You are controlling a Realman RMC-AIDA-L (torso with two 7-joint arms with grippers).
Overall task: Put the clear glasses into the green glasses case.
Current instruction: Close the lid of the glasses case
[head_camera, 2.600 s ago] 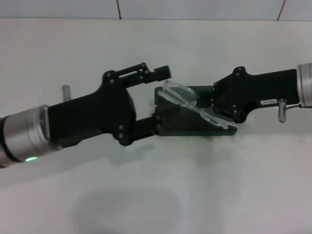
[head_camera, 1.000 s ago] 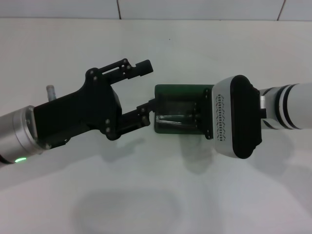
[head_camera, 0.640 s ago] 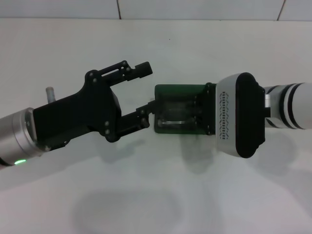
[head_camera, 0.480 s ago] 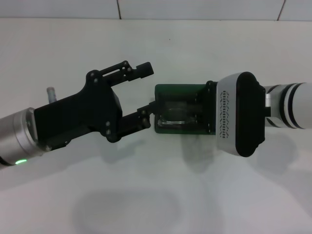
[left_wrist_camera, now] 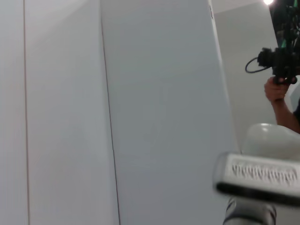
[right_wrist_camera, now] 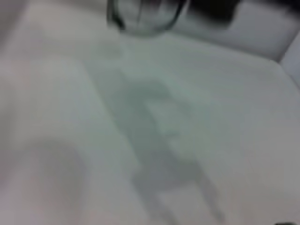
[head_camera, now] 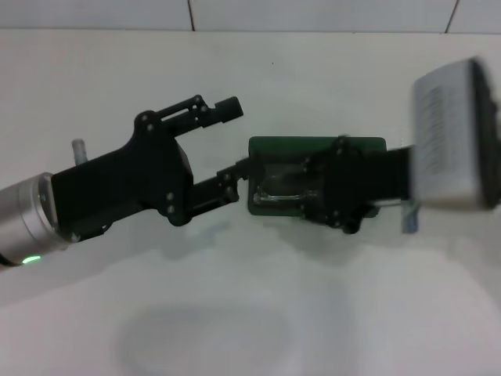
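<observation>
Head view: green glasses case (head_camera: 317,146) open on white table (head_camera: 250,78), clear glasses (head_camera: 282,193) lying inside. Left gripper (head_camera: 235,139) spread wide, lower finger high above case's left end. Right gripper (head_camera: 329,192) over case's right part; finger state can't tell.

Case: you see the green glasses case (head_camera: 275,146), smooth hard shell.
Glasses: the clear glasses (head_camera: 280,193), transparent glossy plastic.
Left gripper (head_camera: 239,139): matt black plastic, you'll note.
Table (head_camera: 235,70): smooth white.
</observation>
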